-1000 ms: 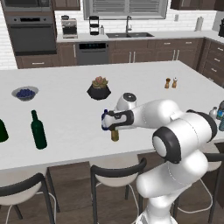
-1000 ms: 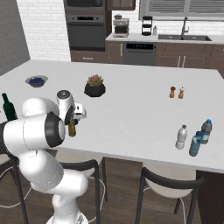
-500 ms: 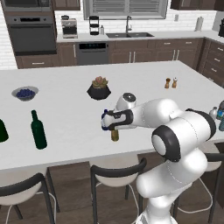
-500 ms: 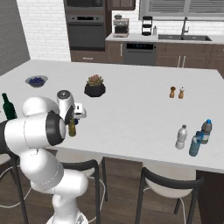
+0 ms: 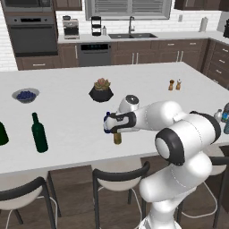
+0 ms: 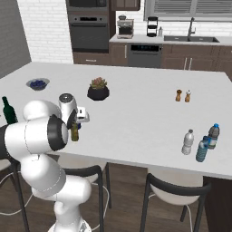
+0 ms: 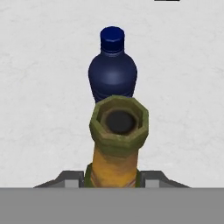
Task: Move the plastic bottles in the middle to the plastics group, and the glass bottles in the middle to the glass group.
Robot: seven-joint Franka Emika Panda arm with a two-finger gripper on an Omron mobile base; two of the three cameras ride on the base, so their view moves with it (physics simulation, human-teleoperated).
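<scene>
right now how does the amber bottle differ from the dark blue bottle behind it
The amber bottle is slim, long-necked, open-mouthed with no cap, and sits between the gripper fingers; the dark blue bottle is rounder-shouldered, wears a blue cap, and stands free beyond it. Both stand upright on the white counter.

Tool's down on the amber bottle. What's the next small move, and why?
Probably lift straight up. In the hand view the tool flanks the slim amber glass bottle on both sides, seemingly gripping it, and the dark blue plastic bottle stands just beyond, so swinging sideways first risks knocking it.
</scene>
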